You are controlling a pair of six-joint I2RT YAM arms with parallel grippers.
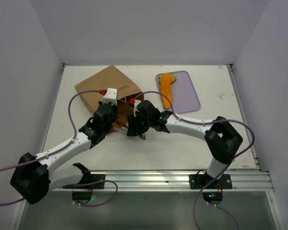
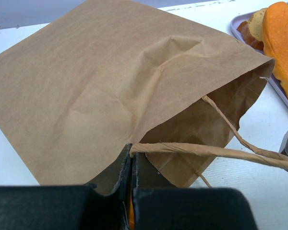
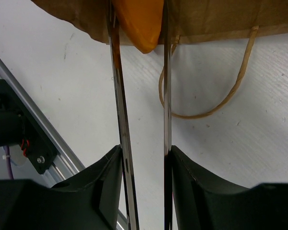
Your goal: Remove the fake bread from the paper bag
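— At the mouth of the paper bag (image 2: 101, 81), what does the right gripper (image 3: 144, 158) hold?
— A pair of thin metal tongs (image 3: 119, 120). The gripper's black fingers press on them from both sides. The two shiny blades run forward and flank the rounded tip of a smooth orange bread piece (image 3: 139, 24), which pokes out under the bag's edge.
— And the left gripper (image 2: 133, 167)?
— Its fingers are pressed together on the bag's creased brown rim, right where a twisted paper handle (image 2: 206, 151) starts.
— Any bread outside the bag?
— A long glossy orange loaf (image 1: 166, 88) lies on the flat lavender tray (image 1: 189, 98), which sits on the white desk (image 1: 221, 120) beside the bag.
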